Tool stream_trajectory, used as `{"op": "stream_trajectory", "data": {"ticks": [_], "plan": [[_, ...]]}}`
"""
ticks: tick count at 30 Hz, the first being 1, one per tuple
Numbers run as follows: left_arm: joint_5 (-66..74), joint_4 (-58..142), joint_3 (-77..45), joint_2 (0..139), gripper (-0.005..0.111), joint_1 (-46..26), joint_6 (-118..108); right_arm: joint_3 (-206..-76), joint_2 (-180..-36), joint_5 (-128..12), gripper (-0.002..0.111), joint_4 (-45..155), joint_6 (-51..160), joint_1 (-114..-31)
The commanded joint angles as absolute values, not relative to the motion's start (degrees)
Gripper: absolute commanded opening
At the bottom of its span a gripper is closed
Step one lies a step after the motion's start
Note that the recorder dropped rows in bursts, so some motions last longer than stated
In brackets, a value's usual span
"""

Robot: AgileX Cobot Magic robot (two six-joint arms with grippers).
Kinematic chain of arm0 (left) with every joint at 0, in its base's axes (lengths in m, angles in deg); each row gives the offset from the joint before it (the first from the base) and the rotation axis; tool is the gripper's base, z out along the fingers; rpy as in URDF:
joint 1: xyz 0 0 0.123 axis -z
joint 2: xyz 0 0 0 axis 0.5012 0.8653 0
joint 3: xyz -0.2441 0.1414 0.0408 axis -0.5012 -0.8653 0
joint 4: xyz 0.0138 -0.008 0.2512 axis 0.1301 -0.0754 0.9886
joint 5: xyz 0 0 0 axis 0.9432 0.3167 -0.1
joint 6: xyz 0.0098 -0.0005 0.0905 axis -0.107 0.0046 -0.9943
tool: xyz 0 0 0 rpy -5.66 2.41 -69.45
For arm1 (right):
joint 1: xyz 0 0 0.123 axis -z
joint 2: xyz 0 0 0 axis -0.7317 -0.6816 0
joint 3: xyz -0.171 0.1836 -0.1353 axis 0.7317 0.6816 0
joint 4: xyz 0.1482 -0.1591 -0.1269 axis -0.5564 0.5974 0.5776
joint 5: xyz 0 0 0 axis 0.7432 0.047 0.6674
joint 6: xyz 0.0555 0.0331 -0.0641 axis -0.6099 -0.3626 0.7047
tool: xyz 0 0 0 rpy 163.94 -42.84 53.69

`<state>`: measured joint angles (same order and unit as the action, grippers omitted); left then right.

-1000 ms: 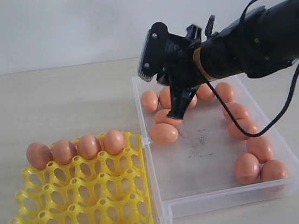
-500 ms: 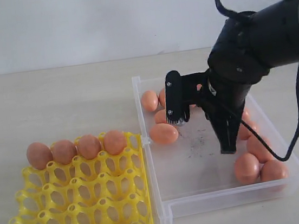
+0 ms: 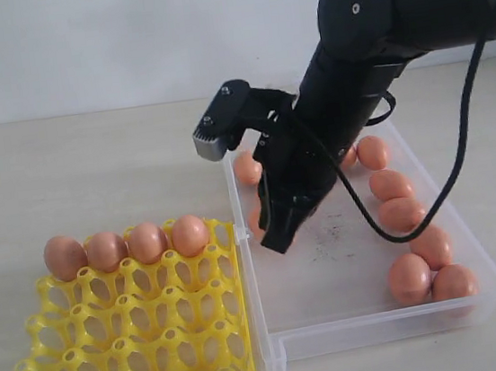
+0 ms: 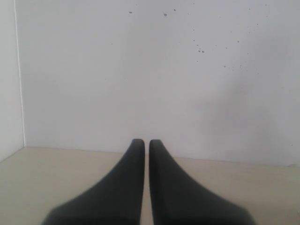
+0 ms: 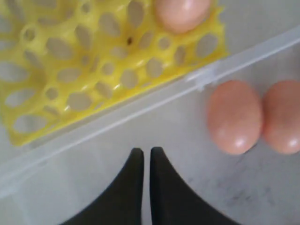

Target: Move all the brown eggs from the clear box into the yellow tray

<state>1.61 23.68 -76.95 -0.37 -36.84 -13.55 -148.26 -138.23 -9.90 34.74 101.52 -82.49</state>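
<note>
1. As its own wrist camera shows it, the left pincer (image 4: 146, 143) is closed. Both dark fingers are pressed together with nothing between them, above bare beige surface (image 4: 262, 187) and facing a white wall (image 4: 140, 70). How it stands to the clear box cannot be told.
2. Left of the clear box (image 3: 261, 347), touching its left wall, lies the yellow tray (image 3: 114, 347).
3. Four brown eggs (image 3: 105, 251) stand in the tray's far row, one to a cup and side by side. The end egg (image 3: 190, 234) sits just beside the box's left wall. The rows nearer the camera show bare lattice.
4. Inside the box, one egg (image 3: 248, 168) lies in the far left corner, close to the wall.
5. The right pincer (image 3: 275, 239) reaches down on a slant into the left part of the box, just inside its left wall, with the tip well above the scuffed floor. It does not touch the floor.
6. The right wrist camera shows this pincer (image 5: 146, 152) closed, fingers together and gripping nothing. A pair of eggs (image 5: 234, 116) touching each other lies on the box floor near it, clear of the fingers. The box wall and the tray (image 5: 70, 70) are just beyond the tip.
7. Along the box's right wall, six eggs (image 3: 402, 214) run from the far end to the near right corner, where two (image 3: 454, 282) touch.
</note>
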Motion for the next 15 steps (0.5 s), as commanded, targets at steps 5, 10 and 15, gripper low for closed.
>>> {"op": "stream_trajectory", "data": {"ticks": [5, 10, 15], "plan": [[1.3, 23.4, -76.8, -0.4, 0.004, -36.8, -13.8, -148.5, -137.9, -45.0, 0.0, 34.5, 96.1, -82.3], [1.3, 23.4, -76.8, -0.4, 0.004, -36.8, -13.8, -148.5, -139.6, -61.6, 0.0, 34.5, 98.9, -82.4], [1.3, 23.4, -76.8, -0.4, 0.004, -36.8, -13.8, -147.1, -141.6, -75.0, 0.0, 28.8, 105.0, -82.4]]}}
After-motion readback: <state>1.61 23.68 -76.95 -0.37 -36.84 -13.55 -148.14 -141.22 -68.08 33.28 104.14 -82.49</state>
